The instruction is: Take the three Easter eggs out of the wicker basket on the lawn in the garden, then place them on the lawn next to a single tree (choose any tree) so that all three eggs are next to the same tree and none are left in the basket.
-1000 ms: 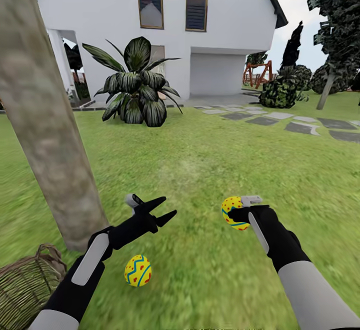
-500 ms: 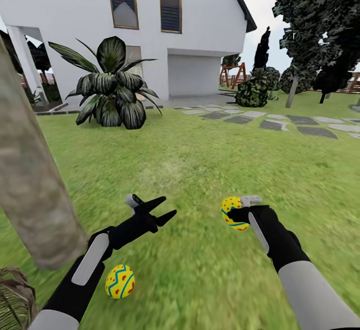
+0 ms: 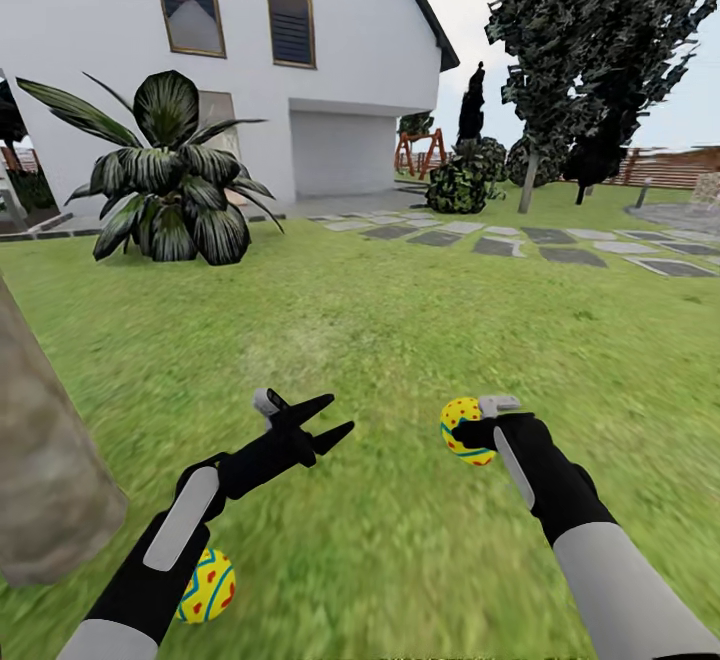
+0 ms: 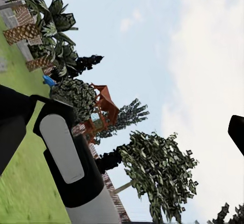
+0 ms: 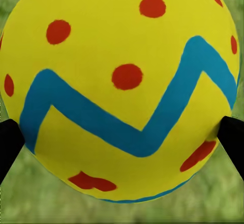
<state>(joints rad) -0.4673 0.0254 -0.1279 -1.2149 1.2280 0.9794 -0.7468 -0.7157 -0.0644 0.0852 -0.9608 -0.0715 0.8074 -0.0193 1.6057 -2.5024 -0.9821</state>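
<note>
Green lawn [image 3: 400,320] with yellowish patches is spread across the garden, backed by a white house [image 3: 200,50], a broad striped plant [image 3: 165,180], grey stepping stones [image 3: 560,252] and dark trees [image 3: 580,40] by a slat fence [image 3: 680,165].

One Easter egg [image 3: 462,428] is clamped between the jaws of the right gripper [image 3: 478,430], held above the grass in front of the robot; in the right wrist view the held egg [image 5: 122,89] is seen close up with a black fingertip at each side. It is judged to be kept aloft for carrying to a spot beside the tree, not yet for setting down.

The left gripper [image 3: 325,420] is spread wide and nothing is held in it; it is judged to be kept ready for another pick.

A second egg [image 3: 208,585] is lying on the grass at the lower left, near the pale mottled trunk [image 3: 45,480], so it is judged already placed by the tree. This egg is partly covered by the left forearm [image 3: 165,550].

The trunk is cut off by the picture's left edge, and its canopy and base cannot be made out. The near grass is blurred. In the left wrist view mostly sky, distant trees [image 4: 157,173] and part of an arm [image 4: 71,152] are shown.
</note>
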